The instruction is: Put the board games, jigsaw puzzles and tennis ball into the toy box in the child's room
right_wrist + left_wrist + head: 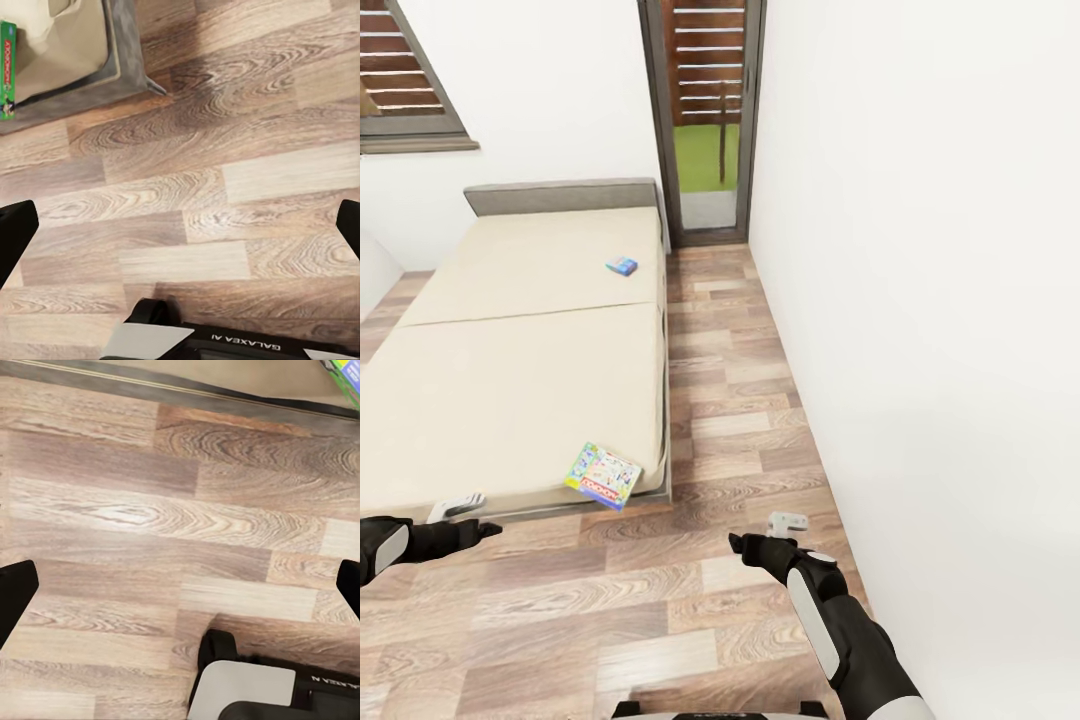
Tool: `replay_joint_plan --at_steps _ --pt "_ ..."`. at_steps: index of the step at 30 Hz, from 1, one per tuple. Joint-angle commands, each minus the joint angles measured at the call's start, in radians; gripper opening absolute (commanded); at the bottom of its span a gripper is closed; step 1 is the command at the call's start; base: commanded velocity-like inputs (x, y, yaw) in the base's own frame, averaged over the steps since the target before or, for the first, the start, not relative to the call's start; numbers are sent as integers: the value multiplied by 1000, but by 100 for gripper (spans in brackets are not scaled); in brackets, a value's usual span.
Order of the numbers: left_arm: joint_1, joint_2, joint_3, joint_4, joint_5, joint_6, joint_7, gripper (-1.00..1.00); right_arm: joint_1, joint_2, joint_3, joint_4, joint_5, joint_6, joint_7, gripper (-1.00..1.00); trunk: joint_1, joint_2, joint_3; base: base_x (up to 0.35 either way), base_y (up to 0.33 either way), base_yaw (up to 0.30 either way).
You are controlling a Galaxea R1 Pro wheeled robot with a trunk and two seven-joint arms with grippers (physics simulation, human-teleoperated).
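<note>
Both our arms hang low over the wood floor [710,600], fingers spread apart and empty on left gripper [460,520] and right gripper [775,535]. Ahead, the Monopoly board game [603,475] overhangs the bed's [510,400] near corner, between the two arms. A smaller blue game [622,266] lies farther up the mattress.

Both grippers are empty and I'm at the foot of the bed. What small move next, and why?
Probably roll a bit closer and reach the left gripper toward the near board game. It lies at the bed's near corner, overhanging the edge, closer than the far game up by the headboard. Both grippers hang open over bare floor, the right gripper further from the game.
</note>
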Motion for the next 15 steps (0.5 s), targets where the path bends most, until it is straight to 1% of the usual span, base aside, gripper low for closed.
replay_joint_plan --at_steps 1,3,6,15 --pt "-1 0 8 0 -10 4 -3 100 0 0 0 -1 -6 5 -4 100 0 -2 0 -210 88 0" --pt "-1 0 8 0 -11 4 -3 100 0 0 0 -1 -6 5 -4 100 0 -2 4 -207 85 0" --pt "-1 -1 8 0 -12 4 -3 100 0 0 0 -1 -6 5 -4 100 0 -2 9 -110 41 0" --pt "-1 -1 8 0 -13 3 -3 100 0 0 0 -1 -6 5 -4 100 0 -2 24 -25 10 0"
